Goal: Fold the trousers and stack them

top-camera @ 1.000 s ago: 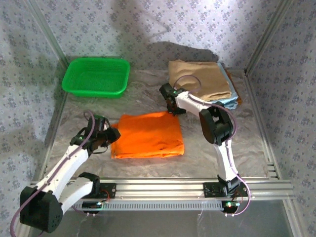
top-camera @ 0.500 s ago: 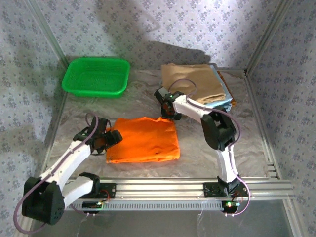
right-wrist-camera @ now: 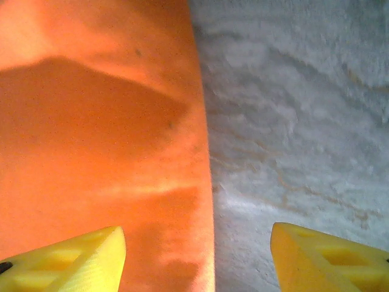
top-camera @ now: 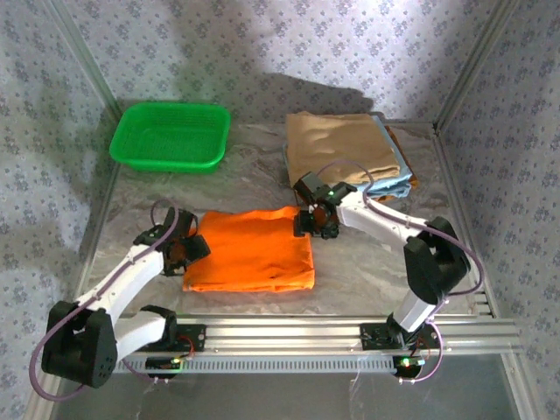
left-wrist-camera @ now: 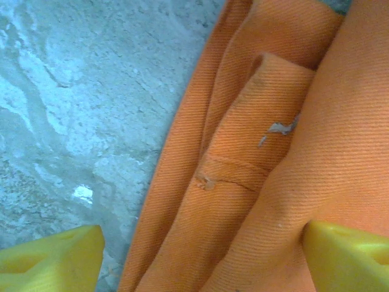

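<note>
From above we see the orange trousers (top-camera: 251, 261) folded on the table (top-camera: 367, 262). The left wrist view adds stacked folds and a seam. The left gripper (top-camera: 194, 248) at their 9 o'clock and the right gripper (top-camera: 308, 223) at 2 o'clock are both spread wide, arms reaching low.

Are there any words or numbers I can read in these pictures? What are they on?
None: no word, number, label or sign can be read.
The trousers are plain orange cloth, the green basket bears no label, the tan folded garment shows no tag, and the wall carries a small flower pattern, no letters.
</note>
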`<act>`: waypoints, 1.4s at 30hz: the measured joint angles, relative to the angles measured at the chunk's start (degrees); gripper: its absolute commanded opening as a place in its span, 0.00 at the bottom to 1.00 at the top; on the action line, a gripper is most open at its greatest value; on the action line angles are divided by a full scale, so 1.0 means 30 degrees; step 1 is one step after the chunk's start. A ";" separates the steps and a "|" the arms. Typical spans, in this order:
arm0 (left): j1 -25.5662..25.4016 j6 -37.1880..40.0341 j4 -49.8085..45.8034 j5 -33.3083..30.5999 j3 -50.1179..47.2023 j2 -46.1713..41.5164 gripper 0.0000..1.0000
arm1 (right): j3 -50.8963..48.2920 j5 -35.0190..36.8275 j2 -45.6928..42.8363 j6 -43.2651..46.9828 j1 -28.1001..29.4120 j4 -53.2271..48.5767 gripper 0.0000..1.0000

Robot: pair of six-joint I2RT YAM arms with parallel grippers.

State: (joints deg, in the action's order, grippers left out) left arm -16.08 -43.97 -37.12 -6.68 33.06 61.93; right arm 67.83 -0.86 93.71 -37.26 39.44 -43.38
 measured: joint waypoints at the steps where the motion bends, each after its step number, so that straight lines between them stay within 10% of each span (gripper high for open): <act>1: 0.0095 0.0015 0.0226 0.0102 -0.0168 0.0080 0.81 | -0.0583 -0.0219 -0.0306 0.0146 -0.0058 0.0051 0.68; 9: 0.0503 -0.0211 0.2499 0.1392 -0.1435 0.1246 0.71 | -0.4605 -0.4065 -0.1756 0.0641 -0.0780 0.2951 0.63; 18: 0.0736 -0.0845 0.3410 0.2259 -0.1945 0.1260 0.57 | -0.7147 -0.7111 -0.1413 -0.0364 -0.0707 0.6929 0.34; 28: 0.0772 -0.1457 0.5100 0.3279 -0.2725 0.0459 0.00 | -0.7191 -0.7526 -0.1457 -0.0401 -0.0765 0.7461 0.05; 40: 0.0714 -0.1515 0.1989 0.3526 -0.3096 -0.3351 0.00 | -0.7053 -0.6659 -0.3315 -0.0291 -0.0940 0.6637 0.00; 42: 0.0692 -0.1450 0.1552 0.3592 -0.3038 -0.3490 0.48 | -0.6790 -0.6557 -0.3373 -0.0226 -0.0925 0.6317 0.00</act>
State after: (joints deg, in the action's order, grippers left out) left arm -14.00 -48.31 -32.47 4.10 23.94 51.46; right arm 47.46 -20.53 83.59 -37.93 36.67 -24.43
